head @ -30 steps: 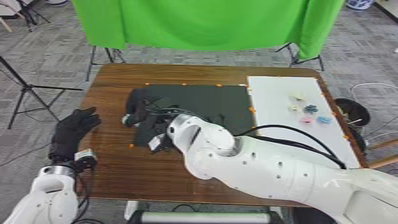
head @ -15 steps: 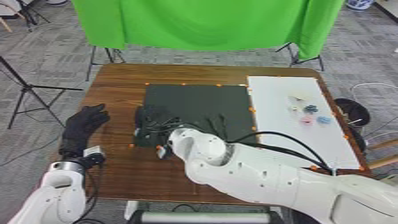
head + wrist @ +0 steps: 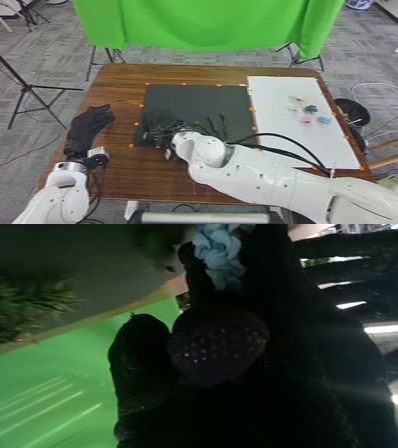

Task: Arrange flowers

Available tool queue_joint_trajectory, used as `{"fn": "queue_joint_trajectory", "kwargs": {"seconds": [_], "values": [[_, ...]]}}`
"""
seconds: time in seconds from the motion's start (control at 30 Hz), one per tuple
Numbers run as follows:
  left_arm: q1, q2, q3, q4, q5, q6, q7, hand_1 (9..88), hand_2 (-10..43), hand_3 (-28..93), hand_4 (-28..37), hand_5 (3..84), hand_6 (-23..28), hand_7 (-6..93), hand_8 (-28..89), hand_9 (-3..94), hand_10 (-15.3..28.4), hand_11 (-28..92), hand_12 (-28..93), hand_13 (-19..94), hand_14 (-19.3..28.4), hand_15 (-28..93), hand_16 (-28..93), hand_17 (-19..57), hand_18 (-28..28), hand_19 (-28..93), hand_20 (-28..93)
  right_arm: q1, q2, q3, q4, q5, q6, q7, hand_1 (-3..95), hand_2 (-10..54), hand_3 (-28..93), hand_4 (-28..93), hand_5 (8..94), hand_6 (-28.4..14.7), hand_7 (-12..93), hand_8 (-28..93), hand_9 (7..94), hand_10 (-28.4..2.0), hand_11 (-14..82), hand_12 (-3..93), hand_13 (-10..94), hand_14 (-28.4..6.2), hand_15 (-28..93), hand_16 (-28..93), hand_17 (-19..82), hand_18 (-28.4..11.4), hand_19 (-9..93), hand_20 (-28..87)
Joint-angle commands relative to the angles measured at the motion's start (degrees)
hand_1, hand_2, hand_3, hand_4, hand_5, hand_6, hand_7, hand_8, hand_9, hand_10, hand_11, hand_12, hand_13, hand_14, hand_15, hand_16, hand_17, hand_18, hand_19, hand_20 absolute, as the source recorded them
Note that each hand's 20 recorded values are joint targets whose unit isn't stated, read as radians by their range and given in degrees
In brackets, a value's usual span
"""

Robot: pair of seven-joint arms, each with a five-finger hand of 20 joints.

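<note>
Black tripod legs (image 3: 28,86) stand on the grey floor (image 3: 53,55) at the far left of the head view. Next comes the robot's left hand (image 3: 87,127), gloved in black, by the left edge of the brown wooden table (image 3: 115,80); its fingers are loose and fairly straight. A dark mat (image 3: 200,100) edged with orange marks covers the middle of the tabletop, and over its left part is the right hand (image 3: 162,129). In the right wrist view, a pale blue ruffled flower (image 3: 218,251) shows at the top edge, beyond the hand's dark fingers. Behind the table, a bright green cloth (image 3: 204,25) hangs down.

Right of the mat, a white board (image 3: 293,145) bears a loose cluster of small flowers: a cream one (image 3: 299,95) farthest back, a yellowish one (image 3: 292,107) nearer, a pink one (image 3: 306,120), a dark teal one (image 3: 311,108) and a light blue one (image 3: 324,120). Beside the table's right edge stands a black bin (image 3: 355,114).
</note>
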Motion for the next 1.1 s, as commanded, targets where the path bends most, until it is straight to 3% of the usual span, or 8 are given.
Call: {"fn": "queue_joint_trajectory", "kwargs": {"seconds": [0.03,0.43,0.63,0.73,0.83,1.1], "values": [[0.43,-0.8,0.38,-0.06,0.24,-0.69,-0.25,19.3,-1.4,66,-28.3,51.4,1.6,17.1,-6,48.8,13.2,19,14,41,16.3,21,1,12.8,11.8,9,23,1.53,-0.22,0.15,2.3,-1.12,1.14,0.53,63.8,-9.5,62,-16,76.7,1.0,27,2,84.2,-11.0,4.0,32.7,92,-1.4,56,34,69,-7.9,91,43],[0.83,-0.95,0.21,-0.19,0.45,-0.87,-0.3,19.0,-2.0,67,-28.3,51.3,1.5,17.0,-6,48.8,13.3,19,14,41,16.3,21,1,12.7,11.8,9,23,3.09,0.71,-0.3,1.92,0.0,0.44,1.1,59.4,-9.5,64,-14,72.5,1.2,28,2,80.3,-11.0,4.7,31.5,91,-1.5,57,34,68,-8.0,92,41],[0.66,-0.84,0.27,-0.14,0.61,-1.16,-0.32,19.9,-3.6,67,-28.3,51.1,1.6,17.0,-6,48.8,13.2,19,14,41,16.3,21,1,12.7,11.8,9,23,4.0,1.36,-0.35,0.49,1.04,-1.0,0.88,54.3,-9.5,64,-13,67.0,1.4,28,1,69.5,-12.4,16.0,19.3,89,-1.7,58,33,66,-8.6,92,42],[0.97,-0.91,0.06,-0.3,0.79,-1.33,-0.47,20.3,-4.4,68,-28.3,51.0,1.6,17.0,-6,48.7,13.1,19,14,41,16.4,21,1,12.6,11.8,9,23,4.13,1.77,-0.02,-0.49,1.15,-2.31,1.21,48.9,-9.5,69,-13,64.6,2.1,25,0,66.1,-12.6,15.7,18.3,88,-1.8,59,32,66,-8.9,93,42],[1.28,-1.03,-0.14,-0.35,0.65,-1.18,-0.49,20.2,-5.2,68,-28.3,50.9,1.5,17.0,-6,48.7,13.2,19,14,41,16.4,21,1,12.6,11.8,9,23,4.23,2.33,0.62,-1.82,1.44,-4.96,1.56,44.6,-9.5,73,-14,61.4,3.1,23,-10,62.9,-13.0,14.6,18.3,88,-1.7,59,31,64,-9.3,93,42],[2.01,-0.96,-0.58,-0.69,0.82,-1.19,-0.67,21.2,-6.1,68,-28.3,50.7,1.4,17.3,-7,48.6,13.3,19,14,41,16.3,21,1,12.6,11.8,9,23,5.61,3.94,1.86,-4.95,2.03,-7.83,2.24,40.7,-9.5,73,-14,54.6,3.8,21,-11,54.5,-13.5,11.3,18.1,86,-2.0,59,30,63,-9.6,92,42]]}}
